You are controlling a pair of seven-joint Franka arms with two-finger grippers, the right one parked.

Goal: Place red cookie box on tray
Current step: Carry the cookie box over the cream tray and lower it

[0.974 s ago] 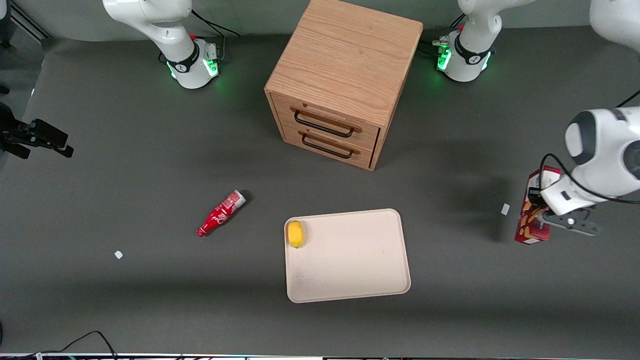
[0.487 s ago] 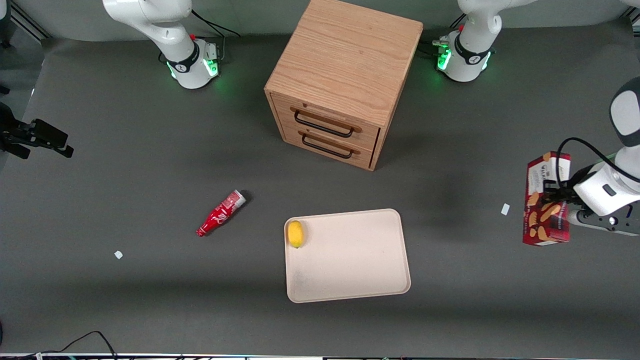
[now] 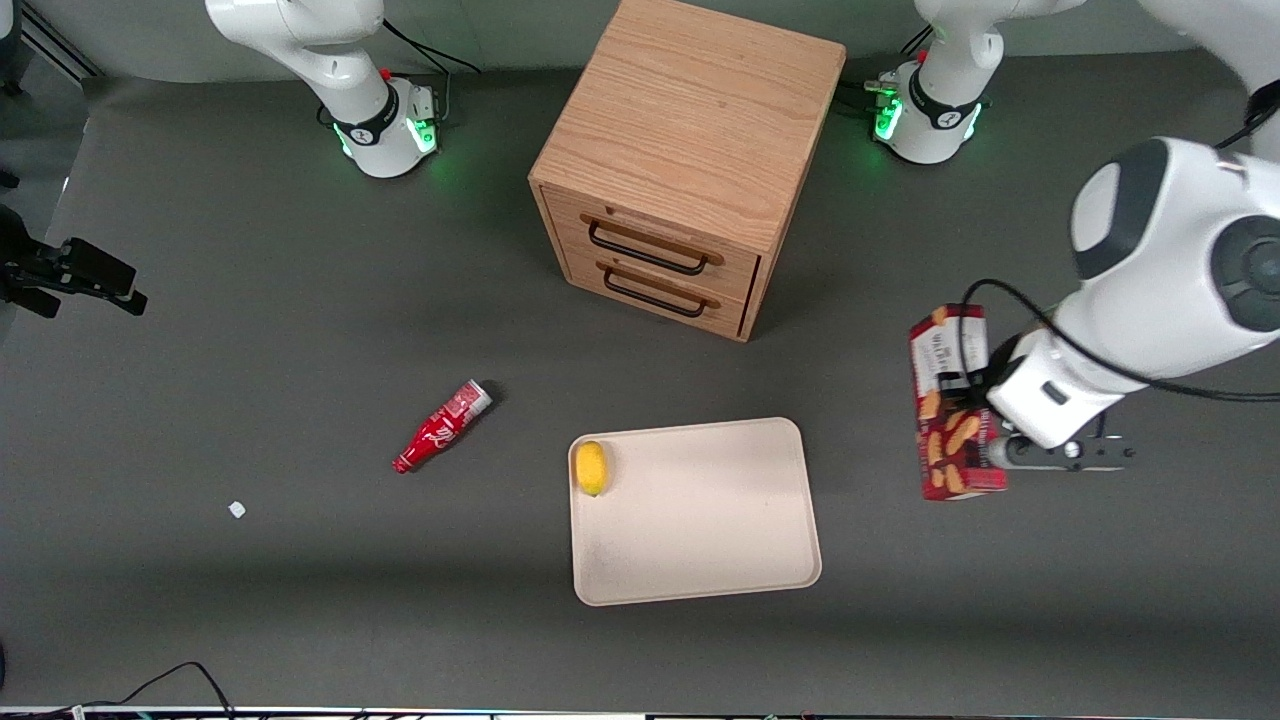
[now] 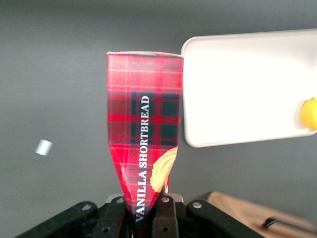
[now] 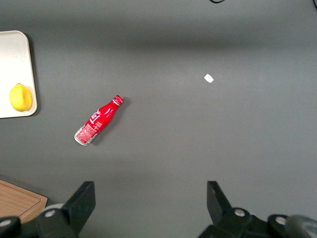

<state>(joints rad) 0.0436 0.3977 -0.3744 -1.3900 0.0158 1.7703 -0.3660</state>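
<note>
Robot lab: arms bolted to grey table (image 3: 300, 300)

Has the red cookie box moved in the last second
Yes. The red cookie box, clamped in the gripper, has moved toward the tray, closing much of the gap.

White rounded arm, grey joint caps, black cable, black claw (image 3: 985, 420) (silver screws).
</note>
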